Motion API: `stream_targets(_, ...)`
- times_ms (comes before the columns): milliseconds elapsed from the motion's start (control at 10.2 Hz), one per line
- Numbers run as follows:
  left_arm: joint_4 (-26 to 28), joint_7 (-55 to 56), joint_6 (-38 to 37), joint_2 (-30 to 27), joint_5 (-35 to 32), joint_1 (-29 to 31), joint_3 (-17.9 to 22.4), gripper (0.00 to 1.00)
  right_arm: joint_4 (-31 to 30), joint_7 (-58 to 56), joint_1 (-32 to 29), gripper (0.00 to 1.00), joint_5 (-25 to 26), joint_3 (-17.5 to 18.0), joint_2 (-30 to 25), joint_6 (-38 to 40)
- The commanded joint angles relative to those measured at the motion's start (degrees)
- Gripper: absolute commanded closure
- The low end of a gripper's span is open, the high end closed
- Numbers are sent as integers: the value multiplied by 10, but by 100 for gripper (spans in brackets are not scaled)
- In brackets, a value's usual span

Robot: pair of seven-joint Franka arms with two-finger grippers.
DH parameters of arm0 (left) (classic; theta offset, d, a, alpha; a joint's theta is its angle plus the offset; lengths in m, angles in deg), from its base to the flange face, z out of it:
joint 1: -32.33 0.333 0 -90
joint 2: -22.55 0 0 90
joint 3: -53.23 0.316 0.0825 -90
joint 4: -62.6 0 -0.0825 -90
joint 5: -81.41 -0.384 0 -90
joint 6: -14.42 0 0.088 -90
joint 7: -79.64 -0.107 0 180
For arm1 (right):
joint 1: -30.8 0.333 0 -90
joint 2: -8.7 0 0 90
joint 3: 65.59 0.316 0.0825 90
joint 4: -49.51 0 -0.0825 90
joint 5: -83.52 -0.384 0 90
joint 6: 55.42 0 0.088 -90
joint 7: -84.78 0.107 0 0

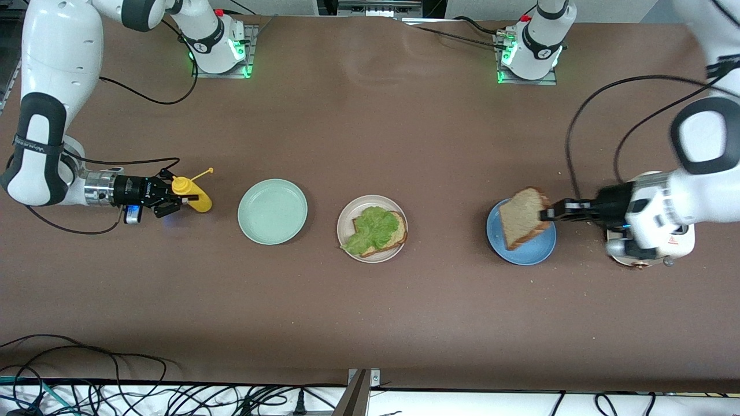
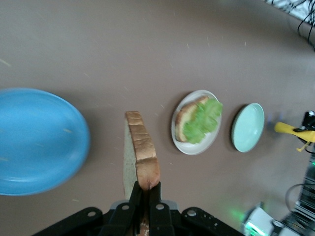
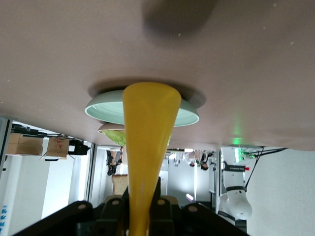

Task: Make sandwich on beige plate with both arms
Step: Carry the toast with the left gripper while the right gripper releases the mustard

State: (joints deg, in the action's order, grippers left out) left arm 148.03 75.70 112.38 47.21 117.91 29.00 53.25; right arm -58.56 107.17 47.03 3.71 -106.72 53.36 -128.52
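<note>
left hand (image 1: 543, 215) grips bread slice (image 1: 523, 217), fingertips hidden.

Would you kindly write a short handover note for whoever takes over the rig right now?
Left gripper: shut on the second bread slice, lifted over the blue plate.
Right gripper: shut on the yellow squeeze bottle, at the right arm's end of the table, beside the mint plate.
Beige plate: first slice with lettuce on top.
Done: base slice and lettuce placed.
Left: carry the second slice over and lay it on the lettuce.
</note>
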Motion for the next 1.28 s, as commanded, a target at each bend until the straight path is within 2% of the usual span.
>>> stream_targets(0, -18, 29, -6, 64, 51, -2, -60, 100, 28, -22, -34, 85, -9, 24, 26, 21)
stream_targets(197, -40, 25, -4, 114, 151, -3, -89, 100, 30, -17, -34, 74, -10, 25, 33, 20)
stream_targets(295, -58, 27, -4, 132, 198, -3, -103, 100, 30, -16, -33, 74, -10, 25, 38, 16)
stream_targets(492, -65, 22, -4, 145, 296, -16, -106, 100, 37, -21, -33, 71, -11, 25, 46, 15)
stream_targets(590, -73, 21, 2, 157, 312, -24, -106, 100, 37, -24, -33, 64, -11, 25, 47, 15)
stream_targets(688, -87, 16, 21, 178, 326, -40, -106, 100, 38, -26, -32, 51, -11, 25, 46, 15)
stream_targets(787, -90, -24, 52, 192, 335, -54, -106, 100, 40, -27, -29, 30, -8, 24, 44, 17)
stream_targets(885, -91, -69, 63, 206, 336, -61, -106, 100, 45, -35, -26, 2, -3, 23, 39, 18)
stream_targets(1082, -91, -120, 67, 225, 336, -69, -106, 100, 90, -43, -27, 0, 39, 19, 30, 22)
stream_targets(1180, -91, -125, 79, 231, 342, -70, -106, 100, 93, -39, -25, 0, 44, 5, 18, 22)
